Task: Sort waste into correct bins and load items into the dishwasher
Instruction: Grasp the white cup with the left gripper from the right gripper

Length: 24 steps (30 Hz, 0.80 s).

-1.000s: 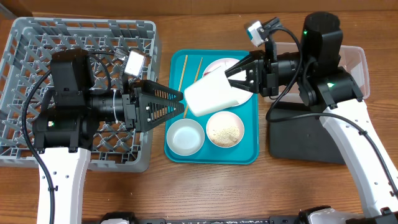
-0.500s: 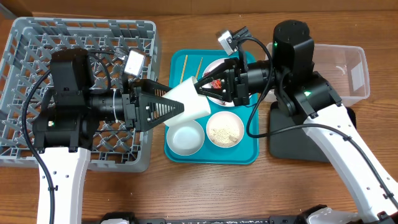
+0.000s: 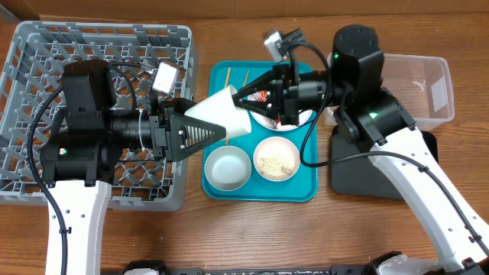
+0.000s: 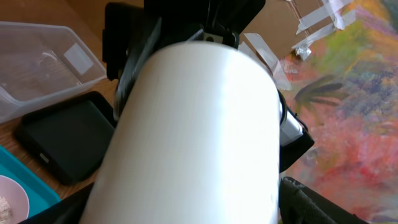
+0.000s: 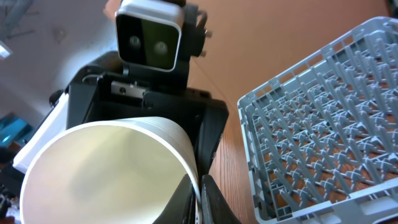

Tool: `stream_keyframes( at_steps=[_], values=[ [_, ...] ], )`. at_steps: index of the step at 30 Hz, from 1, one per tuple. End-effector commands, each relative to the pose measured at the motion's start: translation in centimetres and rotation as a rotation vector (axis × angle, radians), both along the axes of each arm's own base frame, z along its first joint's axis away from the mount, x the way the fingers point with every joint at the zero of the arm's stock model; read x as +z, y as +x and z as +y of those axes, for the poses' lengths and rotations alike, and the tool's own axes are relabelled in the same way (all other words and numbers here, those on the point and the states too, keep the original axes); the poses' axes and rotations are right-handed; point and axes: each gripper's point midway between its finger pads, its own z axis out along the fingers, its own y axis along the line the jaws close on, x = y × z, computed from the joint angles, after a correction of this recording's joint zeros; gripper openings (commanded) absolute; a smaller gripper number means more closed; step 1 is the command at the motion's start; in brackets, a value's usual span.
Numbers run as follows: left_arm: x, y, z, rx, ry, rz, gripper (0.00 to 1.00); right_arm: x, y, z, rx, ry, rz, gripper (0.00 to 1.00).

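White cup is pinched at its rim by the right gripper, tilted in the air over the teal tray's left edge. The left gripper is spread wide around its far side, with that arm lying over the rack. A bowl sits below. The cup looks plain and clean.
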Motion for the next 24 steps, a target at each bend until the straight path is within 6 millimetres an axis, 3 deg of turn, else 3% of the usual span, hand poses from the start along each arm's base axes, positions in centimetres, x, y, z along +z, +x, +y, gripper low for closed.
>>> stream_keyframes(
  at_steps=[1, 5, 11, 19, 24],
  values=[
    [0.5, -0.3, -0.2, -0.019, -0.01, -0.012, 0.83, 0.8, 0.8, -1.2, -0.017, 0.013, 0.014, 0.04],
    [0.4, -0.1, -0.2, -0.008, -0.001, -0.016, 0.82, 0.8, 0.4, -1.2, 0.007, 0.015, 0.017, 0.04],
    [0.4, -0.1, -0.2, -0.008, -0.001, -0.016, 0.71, 0.8, -0.1, -1.2, 0.033, 0.016, 0.021, 0.04],
    [0.4, -0.1, -0.2, -0.008, -0.001, -0.023, 0.86, 0.4, -0.6, -1.2, 0.056, 0.004, 0.062, 0.04],
    [0.4, 0.0, -0.1, -0.007, -0.001, -0.023, 0.86, 0.3, -1.1, -1.3, 0.085, 0.003, 0.077, 0.04]
  ],
)
